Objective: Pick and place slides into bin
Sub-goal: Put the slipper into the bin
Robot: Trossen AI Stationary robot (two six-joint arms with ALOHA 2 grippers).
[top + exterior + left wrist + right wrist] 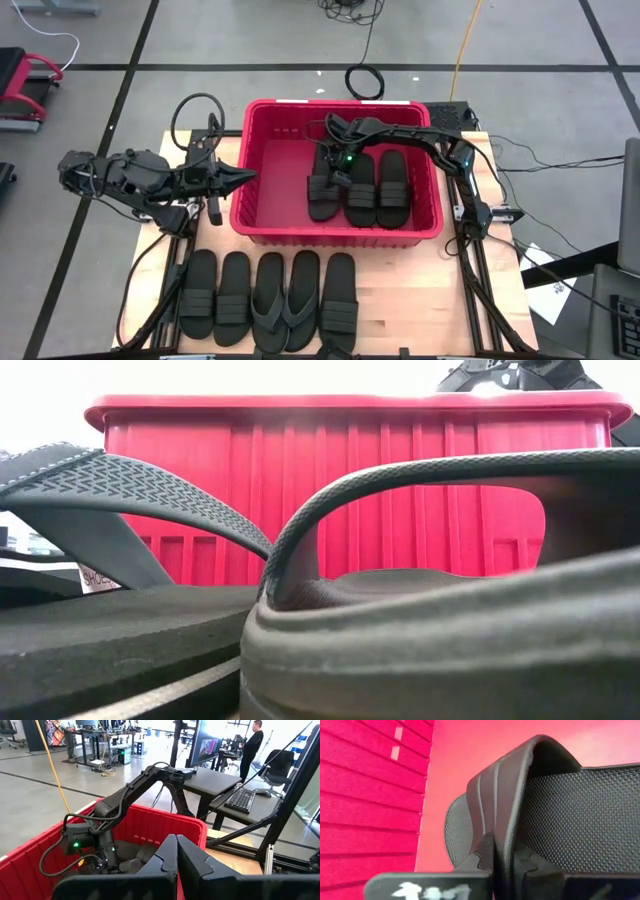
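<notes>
The red bin [262, 150] stands at the middle of the table and holds three black band-strap slides side by side [392, 190]. My right gripper [336, 168] reaches into the bin from the right and is shut on the leftmost slide [322, 198]. My left gripper [248, 176] is shut and empty, just outside the bin's left wall. Several more slides lie in a row on the table's near side: band-strap ones [198, 295] and two flip-flops [285, 302]. The flip-flops fill the low view [420, 610], with the bin [300, 480] behind them. My right gripper pinches the ribbed band strap [504, 815] of the leftmost slide between its two fingers [484, 851], at the strap's edge. The fingers come from above, slanting down into the bin. The slide lies beside the other two; whether it is clear of the bin's floor I cannot tell.
The bin's left third [275, 185] holds nothing. Cables lie on the floor beyond the table [365, 80]. In the left wrist view a person [252, 745] stands at desks in the room behind.
</notes>
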